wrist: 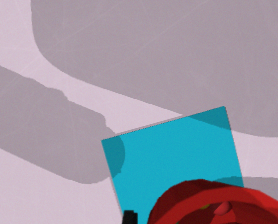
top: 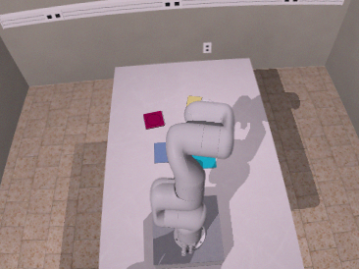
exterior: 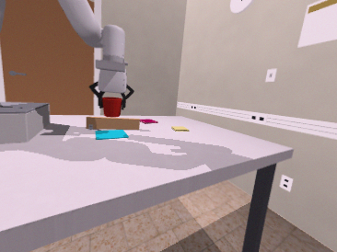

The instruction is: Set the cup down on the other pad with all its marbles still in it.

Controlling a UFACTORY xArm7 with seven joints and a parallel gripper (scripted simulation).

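My gripper [exterior: 111, 108] is shut on the red cup [exterior: 111, 106] [wrist: 215, 205] and holds it upright in the air above the table. In the wrist view, marbles [wrist: 222, 208] show inside the cup at the bottom edge. The cyan pad [wrist: 170, 155] [exterior: 111, 134] [top: 209, 163] lies flat on the table right under the cup, partly covered by it in the wrist view. The blue pad [top: 159, 152] lies on the other side of the wooden rail [exterior: 112, 122]. In the top view the arm hides the cup and the rail.
A magenta pad [top: 153, 120] [exterior: 148, 120] and a yellow pad [top: 194, 99] [exterior: 180, 129] lie farther out on the white table [top: 255, 187]. The arm's grey base block [exterior: 18, 121] stands at the near end.
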